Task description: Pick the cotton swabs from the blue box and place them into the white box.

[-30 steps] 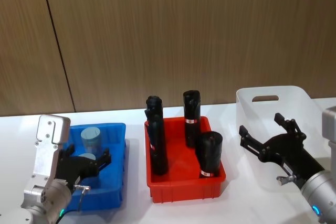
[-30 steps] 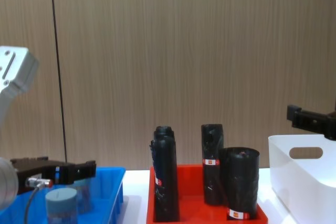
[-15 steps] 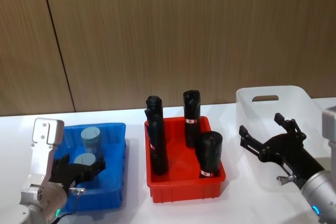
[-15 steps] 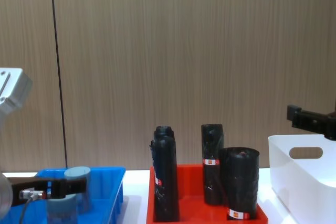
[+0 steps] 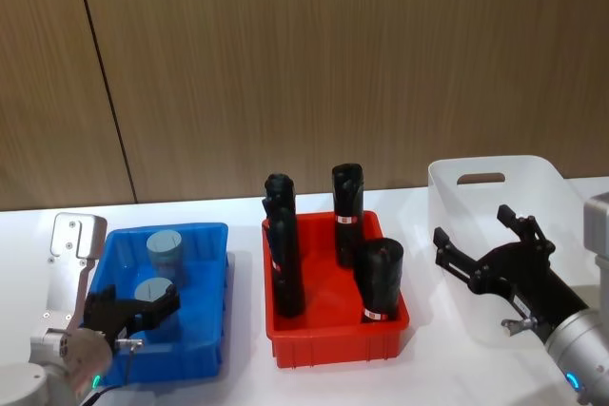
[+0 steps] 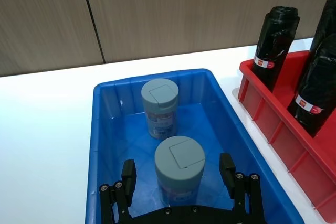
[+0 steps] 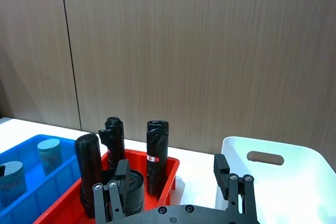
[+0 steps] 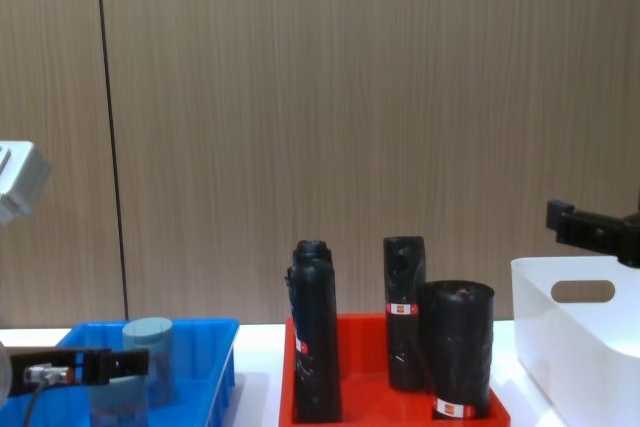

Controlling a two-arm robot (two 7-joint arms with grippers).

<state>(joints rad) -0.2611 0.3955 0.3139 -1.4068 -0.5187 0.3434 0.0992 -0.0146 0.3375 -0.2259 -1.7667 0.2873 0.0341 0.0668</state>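
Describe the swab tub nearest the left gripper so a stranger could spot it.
On the table's left sits a bright blue plastic bin. Of two clear grey-lidded tubs inside, it is the nearer tub, between the left gripper's open fingers, not the rear tub.

The left claw [image 5: 141, 303] is sitting low at the robot's left front, its 2 black fingers [image 6: 128, 174] pointing forward and standing wide apart. The pale grey left wrist block [image 5: 71, 254] is behind it. The right claw [image 5: 471, 223] is hovering at the right front, its 2 black fingers [image 7: 223, 169] likewise spread wide, angling forward from the rounded right wrist [image 5: 580, 349].
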